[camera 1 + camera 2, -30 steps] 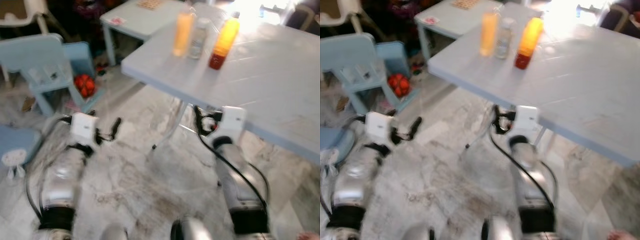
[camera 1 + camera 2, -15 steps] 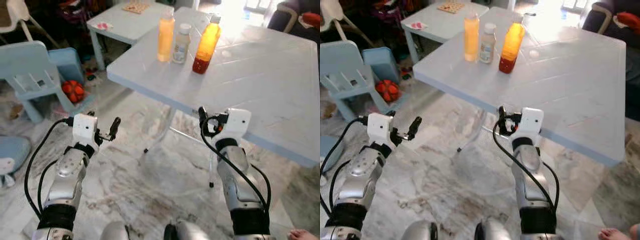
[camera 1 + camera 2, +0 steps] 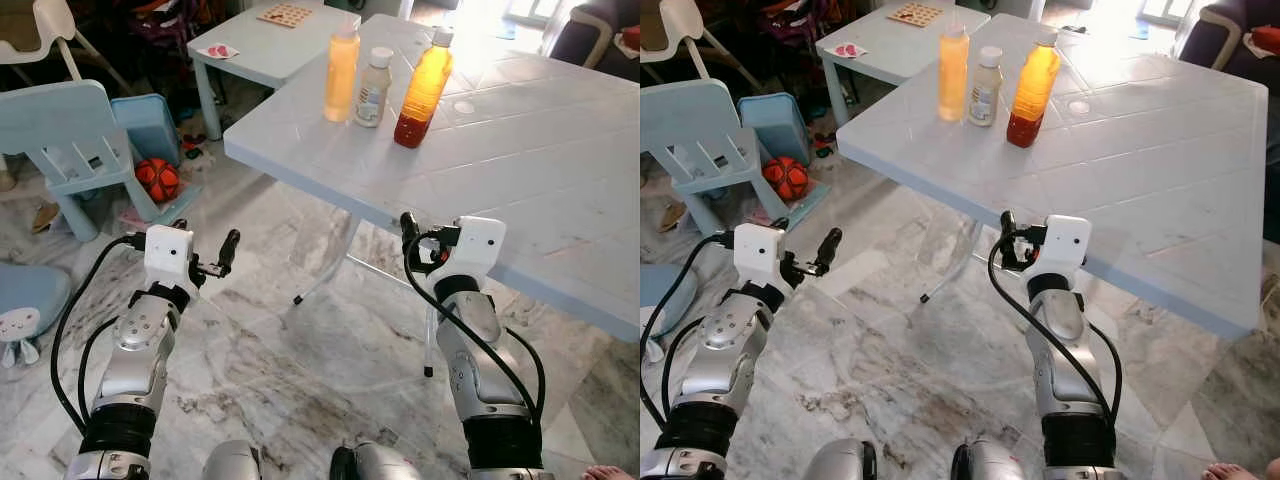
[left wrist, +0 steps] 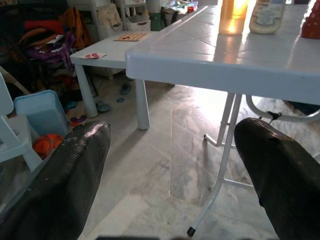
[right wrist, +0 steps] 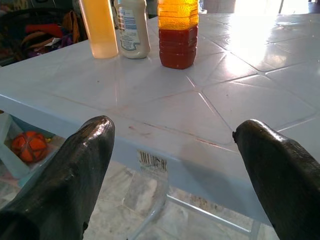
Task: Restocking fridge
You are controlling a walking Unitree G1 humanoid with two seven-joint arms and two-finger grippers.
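Observation:
Three bottles stand near the far corner of a pale blue table [image 3: 540, 170]: an orange juice bottle [image 3: 341, 60], a small cream bottle with a label [image 3: 375, 75] and an amber bottle with a dark red bottom [image 3: 420, 78]. My right gripper [image 5: 172, 165] is open and empty just above the table's near edge, pointing at the bottles. My left gripper [image 4: 170, 170] is open too, held out over the floor to the left of the table, with nothing between its fingers.
The table's thin metal legs [image 3: 330, 262] stand on marble floor between my arms. A low small table [image 3: 265, 40] sits behind. A blue child's chair [image 3: 75, 140], a blue bin [image 3: 150, 118] and a red ball [image 3: 156, 178] crowd the left. A person's foot [image 3: 608, 472] is at bottom right.
The camera has shifted and the blur has gone. Both arms hold the same raised pose with open fingers; the bottles have not moved on the table.

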